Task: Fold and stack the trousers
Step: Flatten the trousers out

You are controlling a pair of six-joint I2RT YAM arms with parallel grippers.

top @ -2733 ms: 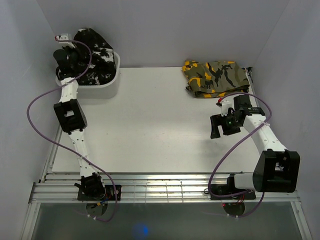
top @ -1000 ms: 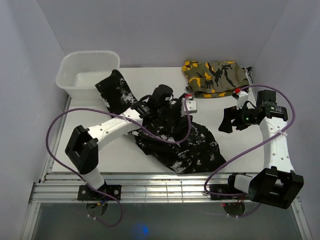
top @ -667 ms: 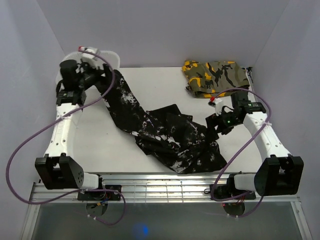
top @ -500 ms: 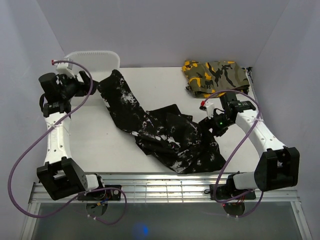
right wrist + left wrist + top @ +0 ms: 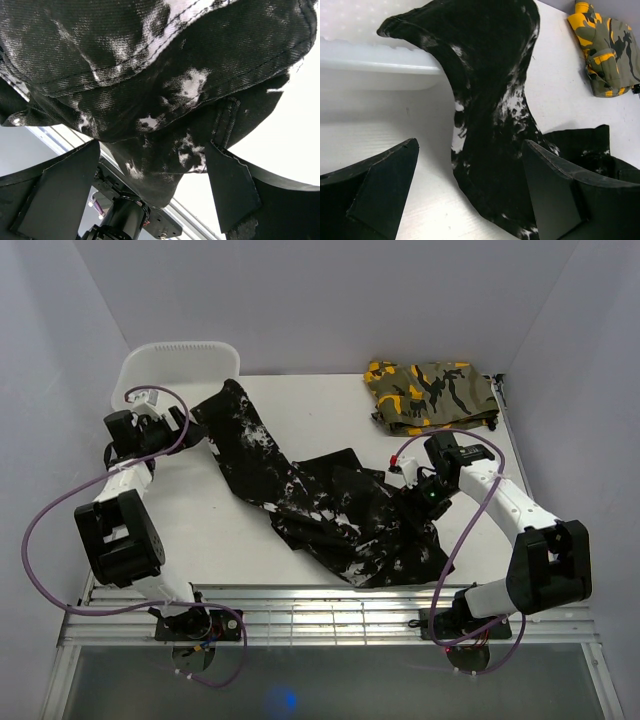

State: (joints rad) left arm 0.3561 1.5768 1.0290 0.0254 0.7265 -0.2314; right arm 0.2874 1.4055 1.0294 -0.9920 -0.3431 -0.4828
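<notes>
The trousers (image 5: 340,510), black with white splotches, lie crumpled in a diagonal across the table. One leg (image 5: 235,430) stretches toward the far left, its end against the white bin (image 5: 180,355). My left gripper (image 5: 180,427) hovers open just left of that leg. In the left wrist view the leg (image 5: 495,100) lies ahead of the spread fingers (image 5: 555,190), nothing gripped. My right gripper (image 5: 413,500) is at the trousers' right edge, open. In the right wrist view bunched fabric (image 5: 165,115) hangs between and ahead of its jaws.
A folded olive camouflage garment (image 5: 430,395) with orange patches lies at the far right corner, also in the left wrist view as the camouflage garment (image 5: 605,50). The bin's rim (image 5: 370,65) stands close at the left. The table's front edge and rails (image 5: 320,605) lie beyond the trousers' near end.
My left arm swung from the middle of the trousers out to the far left beside the bin, leaving one leg stretched out. My right gripper moved left over the trousers' right edge.
</notes>
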